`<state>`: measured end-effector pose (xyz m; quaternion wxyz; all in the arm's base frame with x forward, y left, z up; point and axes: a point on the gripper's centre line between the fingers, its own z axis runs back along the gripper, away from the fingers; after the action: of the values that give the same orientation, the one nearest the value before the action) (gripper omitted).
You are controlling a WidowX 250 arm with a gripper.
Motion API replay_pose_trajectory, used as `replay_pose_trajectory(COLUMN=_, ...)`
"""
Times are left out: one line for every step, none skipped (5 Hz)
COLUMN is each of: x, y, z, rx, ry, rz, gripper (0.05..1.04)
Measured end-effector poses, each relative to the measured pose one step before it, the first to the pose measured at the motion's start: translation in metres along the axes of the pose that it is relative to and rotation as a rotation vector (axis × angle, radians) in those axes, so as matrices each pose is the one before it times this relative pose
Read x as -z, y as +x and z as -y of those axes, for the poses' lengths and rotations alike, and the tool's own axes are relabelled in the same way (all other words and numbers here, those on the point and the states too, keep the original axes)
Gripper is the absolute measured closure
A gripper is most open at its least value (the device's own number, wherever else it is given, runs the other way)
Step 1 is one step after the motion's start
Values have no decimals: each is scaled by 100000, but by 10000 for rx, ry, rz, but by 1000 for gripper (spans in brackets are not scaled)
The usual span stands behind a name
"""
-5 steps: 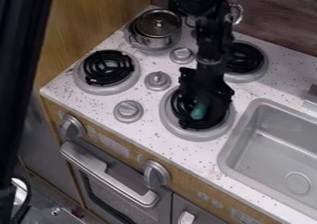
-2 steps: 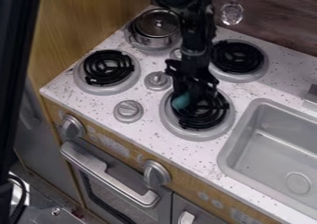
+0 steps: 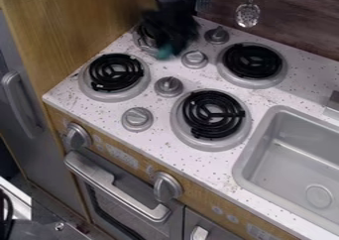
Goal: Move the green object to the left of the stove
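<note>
the gripper [image 3: 165, 43] is positioned at the rear left burner [image 3: 140, 41], fingers clamped on the green object [image 3: 164, 51]. the green object is located at the lower end of the gripper, over the near edge of that burner and to the left of the nearby knob [image 3: 195, 59]; contact between object and burner cannot be determined. black coils are exposed on the front left burner [image 3: 116, 72], front right burner [image 3: 213, 114] and rear right burner [image 3: 253, 60].

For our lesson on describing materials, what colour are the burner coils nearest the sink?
Black coils, as the camera view shows.
</note>
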<state>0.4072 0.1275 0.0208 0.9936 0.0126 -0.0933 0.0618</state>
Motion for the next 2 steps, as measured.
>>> replay_pose_trajectory(x=2112, y=-557, z=-4604, rx=-649, ry=200, rz=-576, gripper=644)
replay_pose_trajectory(x=778, y=-415, z=-2853, rx=-142, ry=261, rz=-382, gripper=644)
